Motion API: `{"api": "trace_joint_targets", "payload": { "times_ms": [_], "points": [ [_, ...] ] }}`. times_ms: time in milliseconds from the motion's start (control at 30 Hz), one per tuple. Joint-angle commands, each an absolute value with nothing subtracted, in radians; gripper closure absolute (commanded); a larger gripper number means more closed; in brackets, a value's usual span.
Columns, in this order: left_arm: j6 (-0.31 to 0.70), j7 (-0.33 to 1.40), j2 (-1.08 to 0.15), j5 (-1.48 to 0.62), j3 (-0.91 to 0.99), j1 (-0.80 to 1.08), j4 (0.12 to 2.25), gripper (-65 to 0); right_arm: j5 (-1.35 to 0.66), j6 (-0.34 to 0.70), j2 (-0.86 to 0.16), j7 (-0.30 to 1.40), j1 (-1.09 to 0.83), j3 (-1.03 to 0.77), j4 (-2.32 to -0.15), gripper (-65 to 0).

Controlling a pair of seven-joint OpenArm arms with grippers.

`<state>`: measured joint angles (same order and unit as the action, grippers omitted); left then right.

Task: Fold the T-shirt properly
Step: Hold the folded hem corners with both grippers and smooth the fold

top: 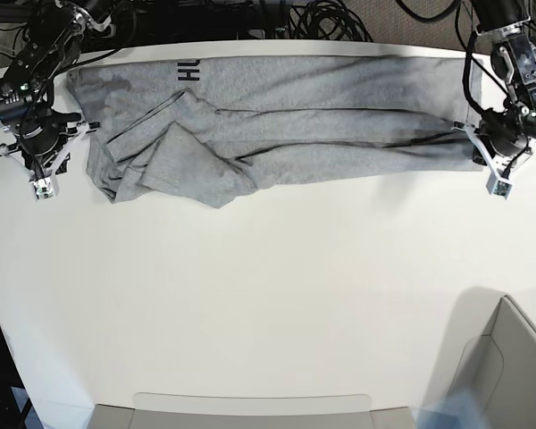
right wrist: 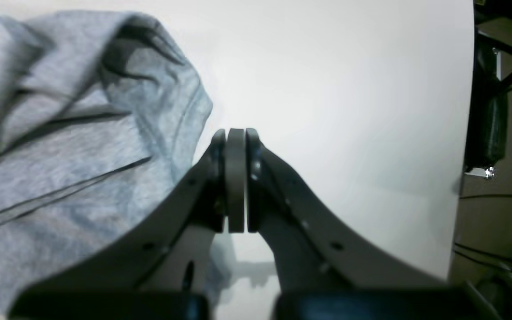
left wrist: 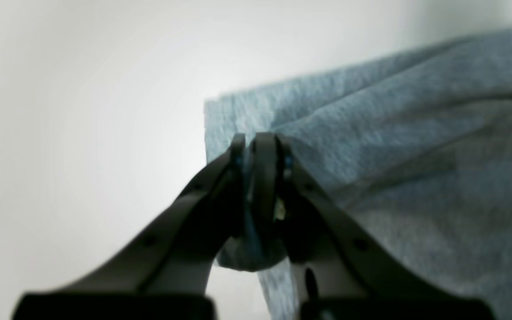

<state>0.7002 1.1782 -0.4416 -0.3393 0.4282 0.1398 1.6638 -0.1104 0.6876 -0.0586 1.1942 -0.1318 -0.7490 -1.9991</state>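
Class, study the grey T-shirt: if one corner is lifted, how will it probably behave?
The T-shirt would probably sag, not lift flat: it already lies in soft creases. It looks light, since the left claw pinches one corner with cloth bunching loosely. Pushed, it would likely rumple.

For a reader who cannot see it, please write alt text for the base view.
A grey T-shirt lies stretched along the far edge of a white table, rumpled at its left end. The left gripper pinches its right end; the right gripper is shut beside its left end.

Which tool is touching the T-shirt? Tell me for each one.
Left tool: touching; the left wrist view shows T-shirt fabric pinched between its jaws. Right tool: apart; the right wrist view shows it shut on nothing, bare table around its tips.
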Motion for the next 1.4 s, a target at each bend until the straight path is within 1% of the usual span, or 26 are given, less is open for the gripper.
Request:
{"api": "trace_joint_targets", "payload": {
  "times_ms": [0, 167, 367, 433, 633, 667, 800, 867, 900, 967, 1067, 1133, 1367],
  "points": [
    [0.698, 1.164, -0.46, -0.338, 0.438, 0.133, 1.679, 0.0, -0.114, 0.698, -0.065, 1.181, -0.139, -0.745, -2.015, 0.0],
    [0.698, 1.148, -0.458, -0.338, 0.44, 0.173, 1.679, 0.0, -0.119, 0.698, -0.059, 1.179, -0.185, -0.745, -2.014, 0.0],
    [0.698, 1.127, -0.456, -0.338, 0.44, 0.174, 1.679, 0.0, -0.119, 0.698, -0.045, 1.178, -0.183, -0.739, -2.017, 0.0],
    [0.698, 1.127, -0.456, -0.338, 0.438, 0.174, 1.678, 0.0, -0.117, 0.698, -0.051, 1.178, -0.185, -0.691, -2.023, 0.0],
    [0.698, 1.127, -0.456, -0.338, 0.438, 0.174, 1.676, 0.0, -0.111, 0.698, -0.053, 1.181, -0.179, -0.452, -2.055, 0.0],
    [0.698, 1.127, -0.456, -0.338, 0.438, 0.174, 1.676, 0.0, -0.11, 0.698, -0.053, 1.182, -0.177, -0.42, -2.057, -1.1],
    [0.698, 1.127, -0.452, -0.338, 0.438, 0.173, 1.675, 0.0, -0.035, 0.698, -0.045, 1.181, -0.154, -0.302, -2.057, -13.7],
    [0.698, 1.127, -0.45, -0.338, 0.438, 0.173, 1.675, 0.0, -0.03, 0.698, -0.045, 1.181, -0.147, -0.274, -2.055, -18.3],
    [0.698, 1.127, -0.45, -0.338, 0.438, 0.173, 1.675, 0.0, -0.031, 0.698, -0.044, 1.181, -0.136, -0.274, -2.054, -20.0],
    [0.698, 1.127, -0.45, -0.338, 0.438, 0.173, 1.675, 0.0, -0.031, 0.698, -0.008, 1.181, -0.113, -0.298, -2.049, -22.4],
    [0.698, 1.127, -0.45, -0.338, 0.438, 0.171, 1.673, 0.0, -0.028, 0.698, 0.067, 1.181, -0.061, -0.407, -2.046, -22.9],
    [0.698, 1.127, -0.45, -0.338, 0.437, 0.17, 1.673, 0.0, -0.028, 0.698, 0.093, 1.182, -0.035, -0.458, -2.031, -22.9],
    [0.698, 1.127, -0.45, -0.338, 0.437, 0.171, 1.673, 0.0, -0.03, 0.698, 0.099, 1.182, -0.015, -0.496, -1.939, -22.9]
  ]
}}
